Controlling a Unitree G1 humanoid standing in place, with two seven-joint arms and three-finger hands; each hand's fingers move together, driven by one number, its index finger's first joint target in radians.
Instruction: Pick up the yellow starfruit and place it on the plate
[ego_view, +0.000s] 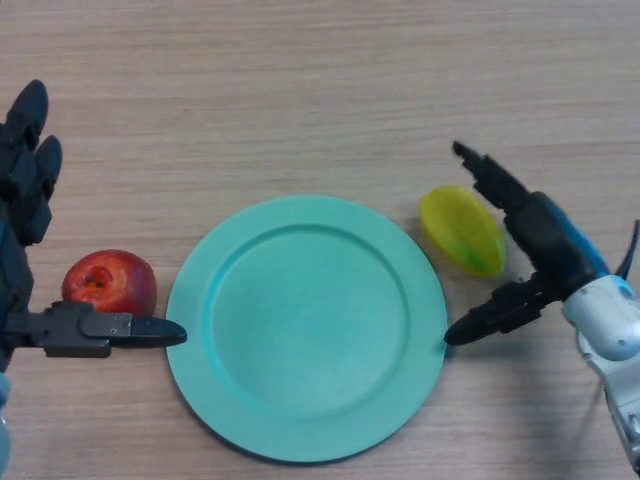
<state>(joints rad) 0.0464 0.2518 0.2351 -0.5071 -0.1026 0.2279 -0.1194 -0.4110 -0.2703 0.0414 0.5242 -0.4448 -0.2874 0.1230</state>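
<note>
The yellow starfruit (462, 231) lies on the wooden table just right of the teal plate (306, 325), close to its rim. My right hand (535, 242) is open around the starfruit: its fingers reach past the fruit's far right side and its thumb points at the plate's right edge below the fruit. The hand does not hold the fruit. My left hand (30, 240) is open at the left edge, its thumb pointing right toward the plate's left rim.
A red apple (110, 283) sits on the table left of the plate, just above my left thumb. The plate holds nothing. Bare wooden table stretches across the far half.
</note>
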